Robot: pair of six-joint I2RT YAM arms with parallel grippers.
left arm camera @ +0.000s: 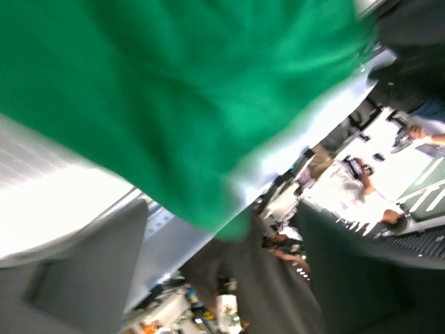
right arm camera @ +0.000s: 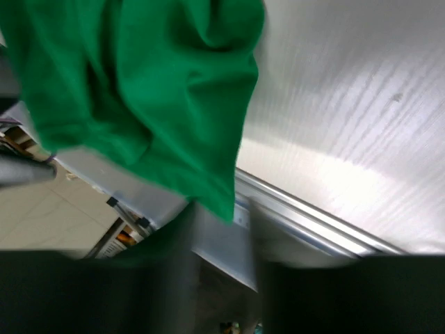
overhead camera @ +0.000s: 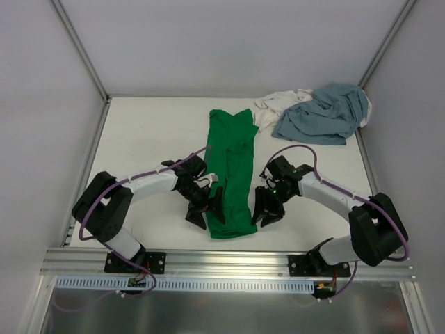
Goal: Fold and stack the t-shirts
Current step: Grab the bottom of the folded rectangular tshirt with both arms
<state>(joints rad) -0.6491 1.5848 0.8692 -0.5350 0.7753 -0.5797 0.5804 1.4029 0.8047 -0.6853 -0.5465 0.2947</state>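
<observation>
The bright green t-shirt (overhead camera: 233, 167) lies on the table as a long narrow strip running from far to near. It fills most of the top of the left wrist view (left arm camera: 174, 90) and the upper left of the right wrist view (right arm camera: 139, 83). My left gripper (overhead camera: 207, 211) is at the strip's near left edge, jaws apart, with the cloth's edge between the blurred fingers (left arm camera: 69, 278). My right gripper (overhead camera: 267, 212) is beside the near right edge, jaws apart, with a green corner just above its fingers (right arm camera: 348, 292). The grey-blue t-shirt (overhead camera: 323, 111) is crumpled at the far right, partly over the white t-shirt (overhead camera: 277, 104).
The white table (overhead camera: 153, 132) is walled at the back and both sides. A metal rail (overhead camera: 229, 261) runs along the near edge, close below the shirt's near end. Both wrist views are motion-blurred.
</observation>
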